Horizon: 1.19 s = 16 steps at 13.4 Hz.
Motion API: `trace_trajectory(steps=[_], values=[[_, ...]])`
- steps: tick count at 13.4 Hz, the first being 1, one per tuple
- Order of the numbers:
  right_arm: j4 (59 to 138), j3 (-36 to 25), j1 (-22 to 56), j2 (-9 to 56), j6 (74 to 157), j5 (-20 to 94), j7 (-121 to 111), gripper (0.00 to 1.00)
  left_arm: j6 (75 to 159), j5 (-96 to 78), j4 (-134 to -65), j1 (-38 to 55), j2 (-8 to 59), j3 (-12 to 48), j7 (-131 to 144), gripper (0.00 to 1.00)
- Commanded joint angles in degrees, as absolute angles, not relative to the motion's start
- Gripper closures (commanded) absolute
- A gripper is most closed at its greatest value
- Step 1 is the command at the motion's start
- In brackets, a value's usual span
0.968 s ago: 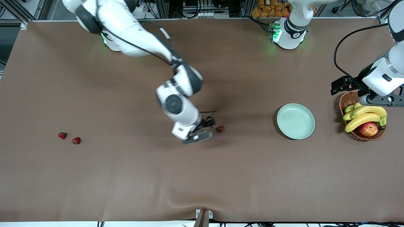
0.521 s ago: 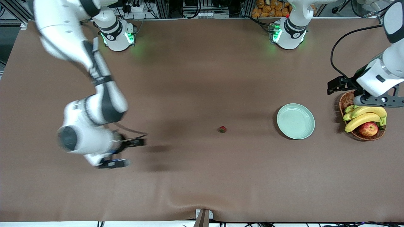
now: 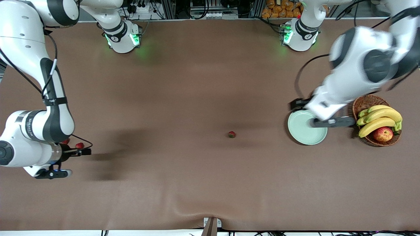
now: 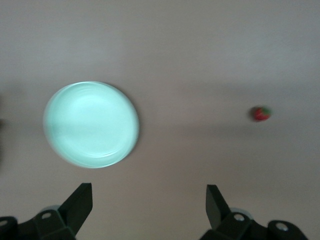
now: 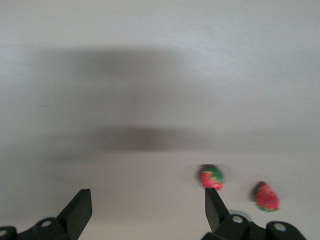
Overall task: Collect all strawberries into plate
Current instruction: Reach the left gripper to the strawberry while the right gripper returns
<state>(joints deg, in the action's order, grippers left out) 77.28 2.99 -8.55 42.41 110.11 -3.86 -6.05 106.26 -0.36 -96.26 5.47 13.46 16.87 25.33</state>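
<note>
Now both grippers open wide, holding nothing.
Right gripper (image 3: 62,162) by two strawberries (image 5: 211,177) (image 5: 266,196), half hidden from front; left gripper (image 3: 320,114) over plate (image 4: 91,124), third strawberry (image 3: 232,134) well apart.

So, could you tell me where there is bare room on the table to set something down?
The widest bare stretch runs between the lone strawberry and the two strawberries under the open right pincer. The strip nearer the camera is bare too. It is crowded at the left arm's end: the plate, the open left pincer over it, and the basket.
</note>
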Motion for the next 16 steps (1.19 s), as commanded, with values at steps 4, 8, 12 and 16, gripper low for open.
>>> trace_trajectory(steps=[4,8,12,16], values=[[89.38,4.39,-13.97,42.45,120.67,-5.54,-6.94,0.0,116.71,4.47,-89.14,18.35,29.76,16.7,48.4,0.0],[90.09,4.39,-15.82,42.98,120.67,-5.54,-7.03,0.0,127.24,8.07,-86.57,23.63,39.09,16.0,58.95,0.0],[90.09,4.39,-16.0,43.33,121.38,-5.45,-7.03,0.82,132.1,15.99,-86.31,25.31,43.94,15.82,65.3,0.0],[89.91,4.39,-15.91,43.33,121.38,-5.45,-7.65,1.0,132.62,16.61,-86.22,25.66,45.96,15.64,65.48,0.16]])
